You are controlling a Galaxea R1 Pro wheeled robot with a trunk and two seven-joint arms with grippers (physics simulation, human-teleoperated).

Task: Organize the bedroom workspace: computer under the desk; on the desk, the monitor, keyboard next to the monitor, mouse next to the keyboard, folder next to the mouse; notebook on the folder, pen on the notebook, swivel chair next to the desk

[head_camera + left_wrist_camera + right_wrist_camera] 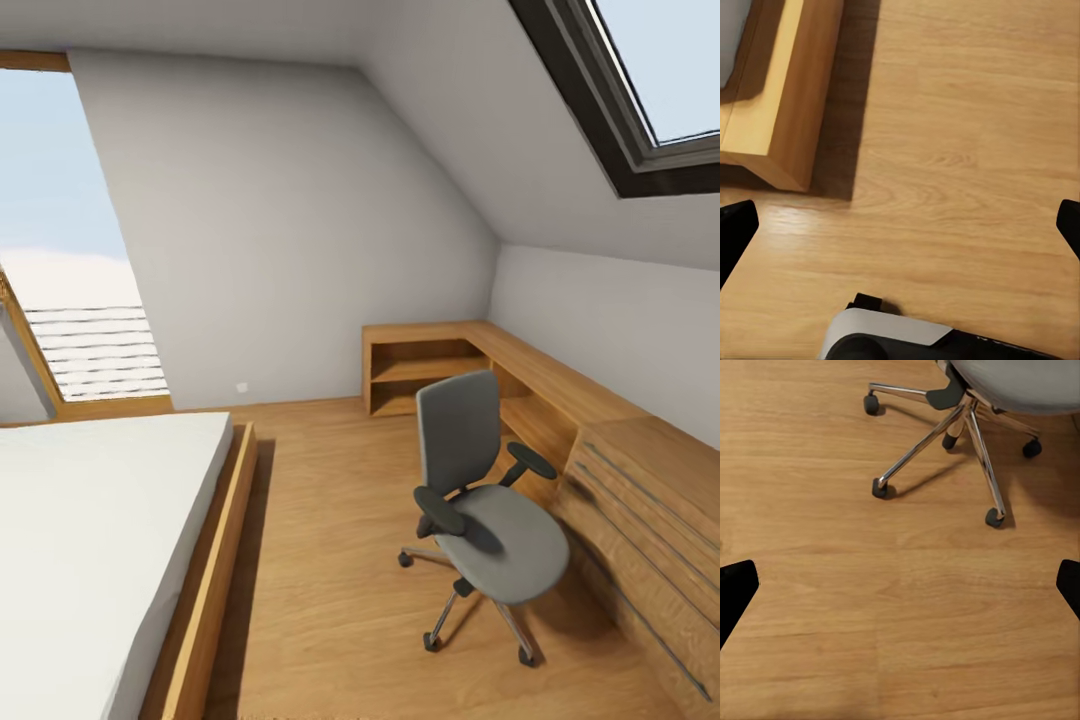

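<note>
Grey swivel chair with chrome star base (487, 500), lower right: empty seat, could roll if nudged. Left tool (900, 225) and right tool (900, 585) spread, holding nothing.

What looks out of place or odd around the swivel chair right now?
Nothing looks tipped, spilled or broken. The swivel chair stands upright on the wooden floor beside the light wooden drawer cabinet, its grey seat bare, no blue folder on it.
</note>
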